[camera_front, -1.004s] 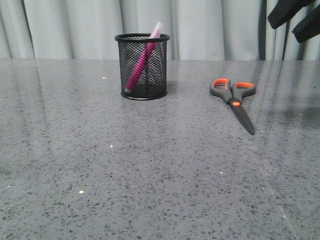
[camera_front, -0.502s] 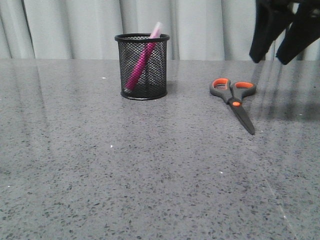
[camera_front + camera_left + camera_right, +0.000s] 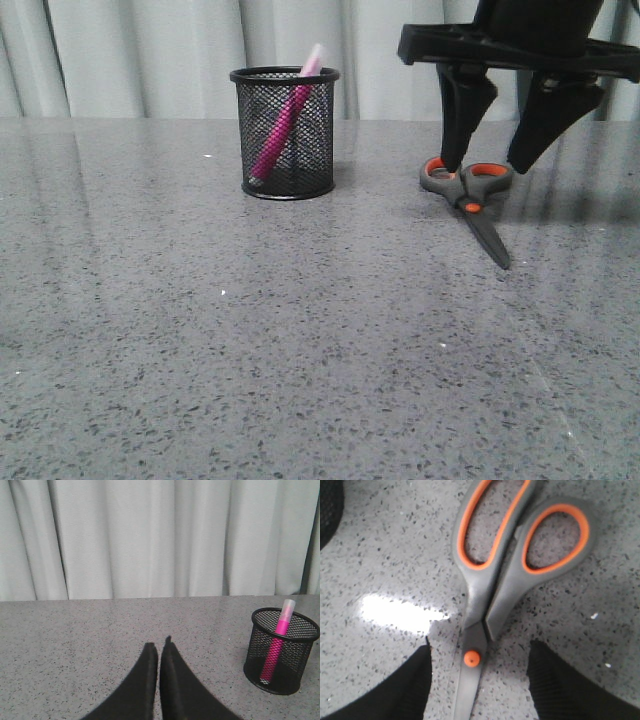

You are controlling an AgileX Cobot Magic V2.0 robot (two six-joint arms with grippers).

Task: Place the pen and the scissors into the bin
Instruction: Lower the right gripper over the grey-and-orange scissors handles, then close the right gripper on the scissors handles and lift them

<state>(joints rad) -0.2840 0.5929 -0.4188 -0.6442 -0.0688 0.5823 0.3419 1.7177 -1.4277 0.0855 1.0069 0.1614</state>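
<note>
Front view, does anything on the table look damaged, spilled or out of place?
Nothing stands out. The pen leans inside the bin, which stands upright. The scissors lie flat and closed on the table, with the open right tool above their handles.

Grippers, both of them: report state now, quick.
Left gripper: closed, holding nothing.
Right gripper: open, fingers either side of the scissors near the pivot, not gripping them.
</note>
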